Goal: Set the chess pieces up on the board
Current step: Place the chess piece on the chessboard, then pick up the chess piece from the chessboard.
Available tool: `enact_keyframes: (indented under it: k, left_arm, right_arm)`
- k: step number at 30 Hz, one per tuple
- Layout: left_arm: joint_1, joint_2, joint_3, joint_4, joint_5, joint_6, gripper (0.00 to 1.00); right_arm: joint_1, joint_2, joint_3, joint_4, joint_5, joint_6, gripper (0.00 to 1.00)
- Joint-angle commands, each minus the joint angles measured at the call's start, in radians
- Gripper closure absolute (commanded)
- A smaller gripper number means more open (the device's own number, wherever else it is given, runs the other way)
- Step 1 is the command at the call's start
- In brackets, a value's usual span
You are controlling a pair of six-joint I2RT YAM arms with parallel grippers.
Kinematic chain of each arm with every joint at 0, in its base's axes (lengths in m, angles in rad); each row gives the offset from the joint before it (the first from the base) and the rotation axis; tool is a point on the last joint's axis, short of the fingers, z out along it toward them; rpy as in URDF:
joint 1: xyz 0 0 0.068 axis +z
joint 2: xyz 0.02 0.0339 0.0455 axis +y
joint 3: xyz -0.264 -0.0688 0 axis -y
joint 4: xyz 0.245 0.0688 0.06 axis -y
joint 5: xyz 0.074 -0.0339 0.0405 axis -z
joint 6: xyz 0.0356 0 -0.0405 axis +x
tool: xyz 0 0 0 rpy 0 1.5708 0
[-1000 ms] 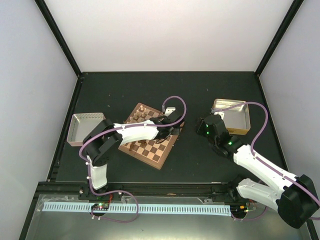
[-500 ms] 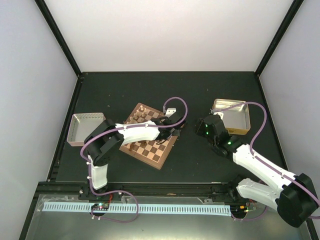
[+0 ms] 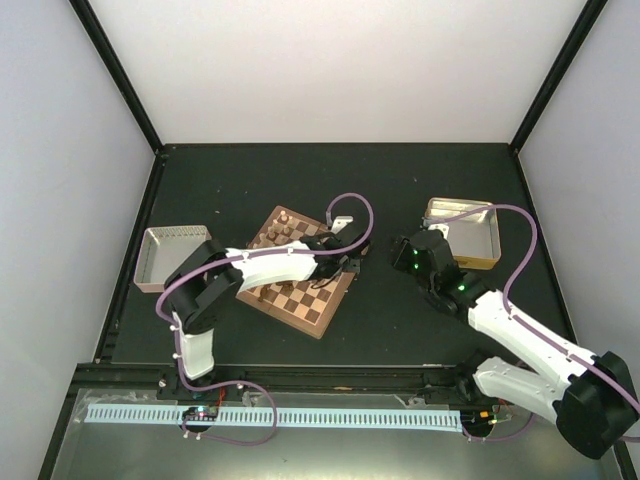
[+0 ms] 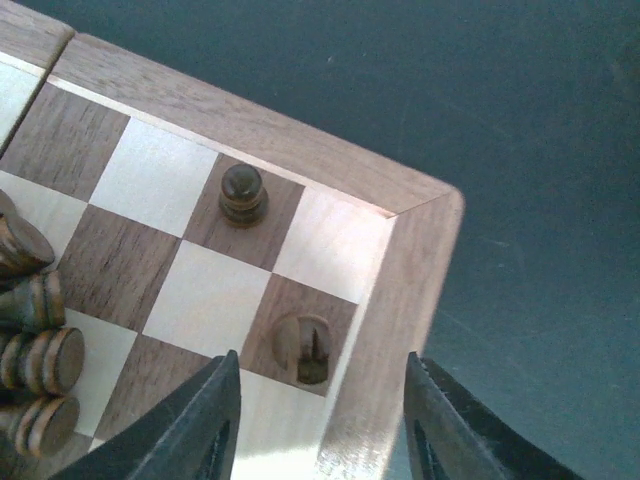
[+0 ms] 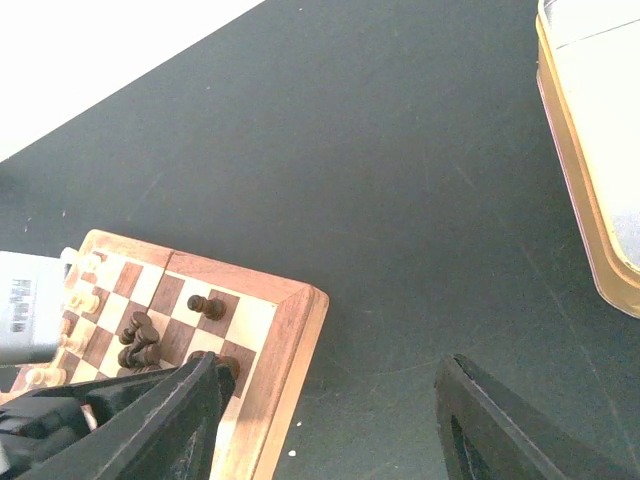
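The board [image 3: 300, 278] lies tilted on the black table, with chess pieces along its far-left edge [image 3: 283, 228]. My left gripper [image 3: 346, 262] hovers over the board's right corner, jaws open. In the left wrist view its fingers [image 4: 212, 421] flank the border [image 4: 385, 330], and a brown piece [image 4: 305, 349] stands free on the dark edge square next to the corner one just beyond the tips. A dark pawn [image 4: 241, 192] stands two squares away, and several dark pieces [image 4: 35, 340] crowd the left edge. My right gripper [image 3: 400, 252] hangs open and empty over bare table right of the board [image 5: 285, 325].
A silver tray [image 3: 170, 256] sits left of the board, partly behind my left arm. A gold-rimmed tray [image 3: 465, 230] sits at the right, and its edge [image 5: 585, 190] shows in the right wrist view. Black frame rails border the table.
My left gripper has stayed over the board's right corner. The right arm has stayed still.
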Motion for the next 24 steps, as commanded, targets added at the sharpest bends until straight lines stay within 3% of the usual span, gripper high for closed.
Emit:
enact_keyframes:
  k: [1, 5, 14, 19, 24]
  left_arm:
    - [-0.008, -0.118, -0.019, 0.004, 0.035, 0.001, 0.50]
    - [0.000, -0.239, -0.091, 0.014, 0.038, 0.009, 0.41]
    - [0.060, -0.589, -0.303, 0.002, -0.038, 0.042, 0.37]
    - [0.115, -0.842, -0.431, 0.006, -0.151, 0.075, 0.33]
    - [0.192, -1.035, -0.499, -0.042, -0.154, 0.100, 0.31]
  right_arm:
    - [-0.007, -0.015, -0.004, 0.005, -0.017, -0.007, 0.40]
    - [-0.007, 0.011, 0.019, 0.018, -0.093, -0.057, 0.40]
    - [0.012, 0.242, 0.182, 0.017, -0.413, -0.238, 0.45]
    - [0.105, 0.371, 0.283, 0.010, -0.465, -0.304, 0.49]
    - [0.249, 0.508, 0.392, -0.013, -0.465, -0.350, 0.49]
